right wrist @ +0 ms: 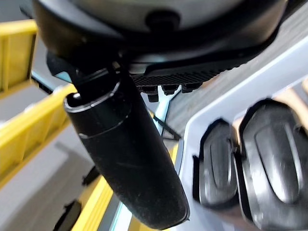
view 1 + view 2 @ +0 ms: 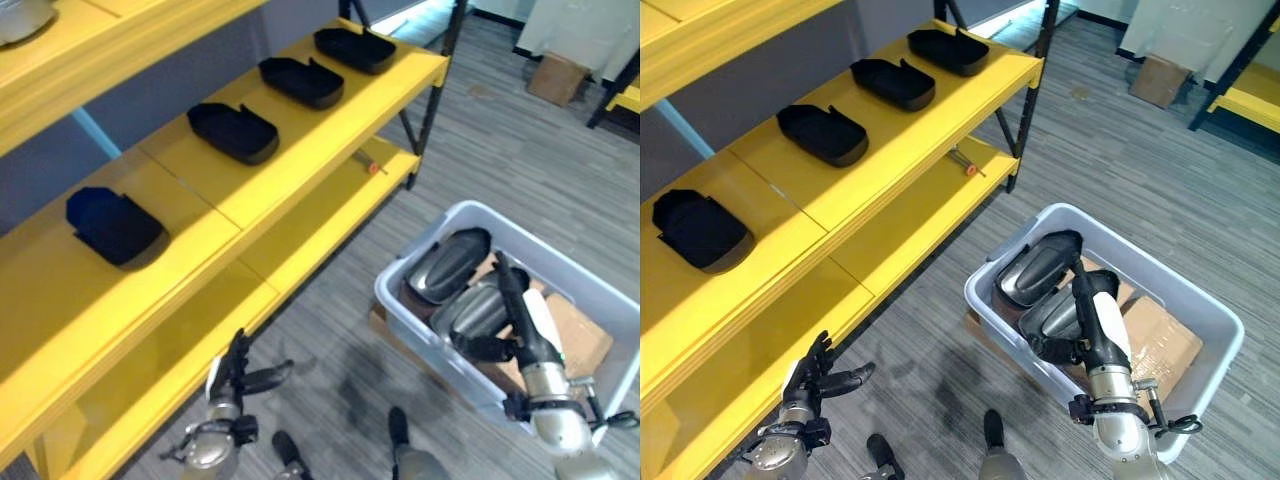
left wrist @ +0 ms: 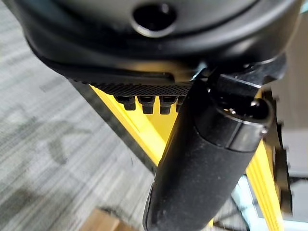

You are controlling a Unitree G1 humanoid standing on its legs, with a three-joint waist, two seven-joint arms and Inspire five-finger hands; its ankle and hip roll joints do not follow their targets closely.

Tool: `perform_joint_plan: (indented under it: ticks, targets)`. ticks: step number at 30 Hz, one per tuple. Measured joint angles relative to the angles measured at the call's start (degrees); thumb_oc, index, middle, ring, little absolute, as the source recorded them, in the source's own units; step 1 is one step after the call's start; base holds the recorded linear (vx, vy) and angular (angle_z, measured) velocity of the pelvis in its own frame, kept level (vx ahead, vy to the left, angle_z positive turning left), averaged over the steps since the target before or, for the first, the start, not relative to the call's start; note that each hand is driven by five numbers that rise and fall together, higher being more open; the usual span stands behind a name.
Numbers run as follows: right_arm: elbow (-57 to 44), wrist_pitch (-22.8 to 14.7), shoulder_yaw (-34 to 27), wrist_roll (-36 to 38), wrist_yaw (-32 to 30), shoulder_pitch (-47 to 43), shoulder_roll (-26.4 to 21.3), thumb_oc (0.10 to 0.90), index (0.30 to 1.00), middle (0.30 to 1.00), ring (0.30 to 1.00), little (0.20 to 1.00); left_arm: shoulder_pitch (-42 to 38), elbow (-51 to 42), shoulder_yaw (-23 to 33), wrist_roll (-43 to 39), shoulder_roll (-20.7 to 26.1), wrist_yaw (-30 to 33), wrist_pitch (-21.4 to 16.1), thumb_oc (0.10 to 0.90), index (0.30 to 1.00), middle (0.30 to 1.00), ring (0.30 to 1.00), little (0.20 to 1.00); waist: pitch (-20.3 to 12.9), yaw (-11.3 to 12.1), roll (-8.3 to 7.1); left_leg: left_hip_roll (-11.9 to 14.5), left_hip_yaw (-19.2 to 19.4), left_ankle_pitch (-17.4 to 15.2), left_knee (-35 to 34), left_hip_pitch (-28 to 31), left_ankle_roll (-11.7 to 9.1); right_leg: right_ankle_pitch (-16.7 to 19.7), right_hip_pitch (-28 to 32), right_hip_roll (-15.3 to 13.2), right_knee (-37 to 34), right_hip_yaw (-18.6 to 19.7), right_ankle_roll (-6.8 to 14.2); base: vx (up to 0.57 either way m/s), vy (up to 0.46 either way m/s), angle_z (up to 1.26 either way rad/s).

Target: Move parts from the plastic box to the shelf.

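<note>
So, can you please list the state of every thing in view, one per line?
plastic box: open-topped on the floor, parts inside.
parts in the box: two dark shells, lying side by side, not held.
parts on the shelf: four black ones in a row, apart.
shelf: yellow, with room left.
right hand: above the box, fingers straight.
left hand: low by the shelf, open, holding nothing.

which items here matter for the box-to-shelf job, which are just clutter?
Job:
plastic box
grey parts in it
four black parts on the shelf
yellow shelf
right hand over the box, open
left hand, open

Clutter:
cardboard box
screwdriver on lower shelf
</note>
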Motion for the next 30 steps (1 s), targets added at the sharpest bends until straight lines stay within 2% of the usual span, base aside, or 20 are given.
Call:
perform_joint_plan:
  ticks: [3,4,5,6,7,8,9,10,11,12,13,14,15,18,19,21,24,30]
  targets:
    - [-0.3,-0.4,-1.4,0.0,-0.6,0.2,-0.5,0.900,1.000,1.000,1.000,1.000,-1.6,0.0,-0.1,0.0,0.0,0.0,0.0,0.900,1.000,1.000,1.000,1.000,0.0,-1.1,0.35,-0.3,-2.0,-0.8,0.5,0.6,0.0,-1.9,-1.8,0.2,4.1,1.4,0.1,-0.03,-0.135,-0.32]
    - [-0.3,-0.4,-1.6,0.0,-0.7,0.5,-1.1,0.900,1.000,1.000,1.000,1.000,-2.8,-0.1,0.0,0.0,0.2,0.1,-0.3,0.900,1.000,1.000,1.000,1.000,0.1,-0.9,0.22,-0.4,-2.4,-0.8,1.7,0.2,0.2,-2.9,-3.3,0.5,6.1,2.4,-0.5,-0.08,-0.191,-0.30]
    - [-0.3,-0.4,-1.5,0.0,-0.8,0.2,-1.1,0.900,1.000,1.000,1.000,1.000,-3.7,0.1,0.1,-0.1,0.3,0.1,-0.3,0.900,1.000,1.000,1.000,1.000,0.4,0.4,-0.87,-1.0,-6.2,-1.9,4.1,-0.5,1.8,-3.7,-4.7,0.3,8.0,4.1,-1.0,-0.08,-0.148,-0.79]
    - [-0.3,-0.4,-1.3,0.0,-0.7,-0.5,-1.1,0.900,1.000,1.000,1.000,1.000,-4.7,0.2,0.1,-0.1,0.3,0.2,-0.4,0.900,1.000,1.000,1.000,1.000,1.3,2.6,-2.46,-1.8,-13.4,-2.7,8.8,-2.2,3.9,-4.1,-5.3,-0.1,9.3,7.1,-1.9,0.00,-0.122,-0.78]
    - [-0.3,-0.5,-1.4,0.0,-0.8,-1.0,-1.1,0.900,1.000,1.000,1.000,1.000,-5.6,0.5,0.0,-0.1,0.2,0.1,-0.4,0.900,1.000,1.000,1.000,1.000,1.9,2.9,-3.46,-2.9,-19.5,-4.1,13.1,-5.6,4.5,-3.8,-5.2,-1.0,8.5,8.8,-2.3,0.02,-0.128,-0.63]
    - [-0.3,-0.5,-1.4,0.0,-0.8,-1.5,-1.4,0.900,1.000,1.000,1.000,1.000,-6.0,0.6,-0.2,-0.1,0.0,0.0,-0.4,0.900,1.000,1.000,1.000,1.000,2.1,3.0,-3.89,-4.6,-23.4,-5.2,13.1,-6.4,3.9,-3.6,-5.0,-1.8,7.8,9.4,-2.2,0.04,-0.164,-0.20]
    - [-0.3,-0.6,-2.1,0.1,-0.8,-1.9,-1.9,0.900,1.000,1.000,1.000,1.000,-5.4,0.6,-0.8,-0.1,-0.5,-0.2,-0.4,0.900,1.000,1.000,1.000,1.000,2.4,2.5,-4.01,-7.8,-25.3,-7.0,13.1,-8.3,3.7,-2.7,-4.4,-2.6,6.8,9.6,-1.8,0.06,-0.109,-0.12]
    - [-0.3,-0.5,-3.3,0.2,-0.9,-1.5,-1.7,0.900,1.000,1.000,1.000,1.000,-5.3,0.5,-1.0,-0.2,-1.3,-0.9,-0.4,0.900,1.000,1.000,1.000,1.000,2.4,2.6,-3.39,-11.4,-25.4,-7.7,13.4,-9.8,4.2,-2.4,-4.1,-3.4,6.0,9.8,-1.4,0.06,-0.061,-0.31]
    - [-0.3,-0.6,-3.4,0.2,-0.9,-1.4,-2.5,0.900,1.000,1.000,1.000,1.000,-3.8,-0.3,-0.5,-0.2,-2.2,-1.0,-0.8,0.900,1.000,1.000,1.000,1.000,2.1,3.1,-1.26,-13.5,-25.1,-10.3,10.6,-9.1,5.7,-2.6,-4.5,-1.5,6.3,10.1,-0.3,0.10,-0.011,-0.77]
    - [0.0,-0.7,-2.8,0.1,-0.7,-1.8,-1.8,0.900,1.000,1.000,1.000,1.000,-2.5,-0.5,0.5,-0.2,-1.9,-1.1,-1.5,0.900,1.000,1.000,1.000,1.000,2.6,4.8,-1.40,-13.7,-27.1,-8.1,10.7,-8.4,5.3,-3.1,-5.4,-0.2,9.1,11.5,0.0,0.06,0.005,-1.15]
    - [-0.5,-1.3,-2.1,0.1,-0.5,-1.0,0.1,0.900,1.000,1.000,1.000,1.000,-1.1,0.5,2.2,-0.5,-1.2,-0.8,-1.1,0.900,1.000,1.000,1.000,1.000,3.1,5.7,-2.78,-12.9,-25.0,-8.9,11.1,-7.2,5.3,-8.2,-8.3,2.1,19.2,11.0,0.1,0.06,0.031,-0.86]
    - [-0.9,-1.6,-1.8,0.1,-0.5,0.6,1.2,0.900,1.000,1.000,1.000,1.000,0.1,0.7,2.9,-0.6,-0.5,-0.6,-1.0,0.900,1.000,1.000,1.000,1.000,3.0,5.1,-4.13,-13.3,-25.2,-8.8,10.7,-6.0,5.2,-10.3,-8.1,3.7,22.4,9.6,-1.2,0.05,0.052,-0.29]
    - [-1.1,-1.7,-1.7,0.1,-0.5,1.8,1.2,0.900,1.000,1.000,1.000,1.000,1.9,1.4,3.0,-0.7,0.1,-0.6,-0.6,0.900,1.000,1.000,1.000,1.000,3.3,4.1,-4.63,-13.6,-25.4,-7.9,9.9,-4.6,5.0,-11.7,-5.5,4.3,19.9,9.2,-4.1,0.05,0.052,0.03]
    - [-0.4,-1.5,-2.2,0.2,-0.5,1.8,1.4,0.900,1.000,1.000,1.000,1.000,2.7,1.5,1.4,-0.6,-0.1,-1.0,-0.1,0.900,1.000,1.000,1.000,1.000,3.2,3.6,-3.61,-13.6,-25.4,-7.9,9.0,-3.4,5.0,-8.3,-2.4,5.0,13.5,10.8,-3.7,0.09,0.076,-0.27]
    - [-0.4,-1.4,-2.2,0.2,-0.2,1.7,1.7,0.900,1.000,1.000,1.000,1.000,1.6,1.4,1.1,-0.6,-0.2,-1.1,-0.1,0.900,1.000,1.000,1.000,1.000,3.2,3.4,-3.67,-13.5,-25.7,-8.0,8.9,-2.6,5.2,-6.8,-0.3,5.0,10.6,11.4,-3.4,0.12,0.133,-0.36]
    - [-0.3,-1.3,-2.2,0.2,-0.1,-0.1,2.1,0.900,1.000,1.000,1.000,1.000,-1.2,0.8,0.8,-0.6,-0.2,-1.0,-0.2,0.900,1.000,1.000,1.000,1.000,3.2,3.2,-3.99,-14.0,-25.6,-9.1,7.6,-1.1,6.1,-5.5,0.8,4.8,7.9,14.5,-2.6,0.14,0.167,-0.56]
    - [-0.3,-1.3,-2.1,0.2,0.0,-1.8,2.7,0.900,1.000,1.000,1.000,1.000,-2.5,0.6,0.8,-0.6,-0.1,-1.0,-0.3,0.900,1.000,1.000,1.000,1.000,3.0,2.9,-4.09,-15.2,-25.0,-9.3,5.8,0.2,7.0,-3.9,1.8,3.9,5.2,17.0,-1.5,0.12,0.114,-0.54]
    - [-0.3,-1.1,-0.4,0.2,0.5,-1.8,2.8,0.900,1.000,1.000,1.000,1.000,-2.9,-0.1,0.9,-0.6,0.2,-0.9,-0.7,0.900,1.000,1.000,1.000,1.000,2.3,2.6,-4.88,-16.3,-20.3,-8.9,3.8,0.5,8.4,-1.1,1.0,2.4,1.1,21.1,-0.1,0.12,0.136,-0.37]
